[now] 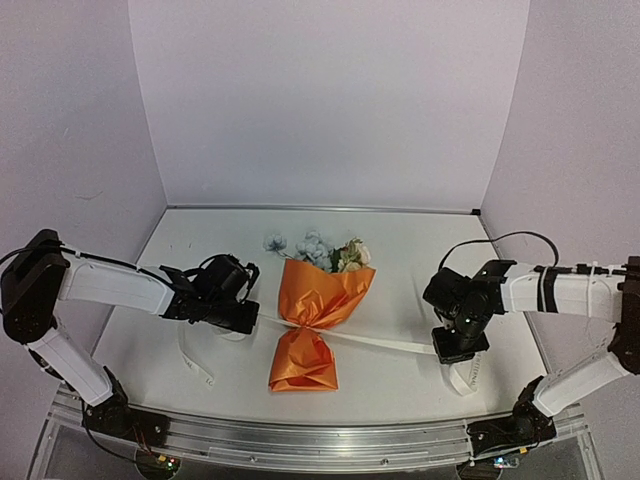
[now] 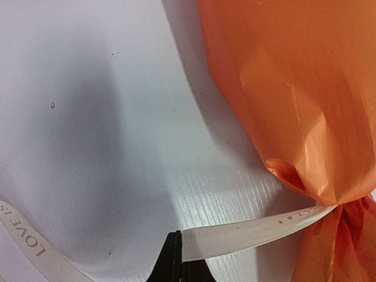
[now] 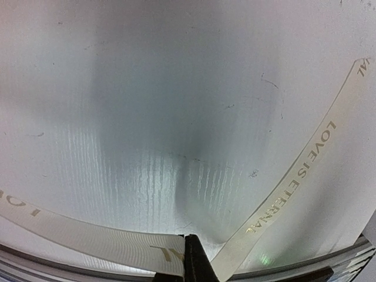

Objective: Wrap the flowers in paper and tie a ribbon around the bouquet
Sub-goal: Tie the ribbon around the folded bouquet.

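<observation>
The bouquet (image 1: 318,300) lies at the table's middle, an orange paper (image 2: 294,94) cone pinched at its waist, with the flowers (image 1: 315,248) sticking out of the far, wide end. The cream ribbon (image 1: 390,343) runs across that waist and out to both sides. Just left of the waist, my left gripper (image 1: 250,318) is shut on the ribbon (image 2: 252,232), which stretches taut from its tips (image 2: 178,235) to the paper. To the right, my right gripper (image 1: 455,345) is shut on the other stretch of ribbon (image 3: 88,235) at its tips (image 3: 187,238), low over the table.
Loose ribbon tails lie on the white table: one near the left arm (image 1: 195,365), one curling by the right gripper (image 3: 305,170) toward the metal rail (image 1: 320,440) at the near edge. Pale walls close the table in at the back and sides.
</observation>
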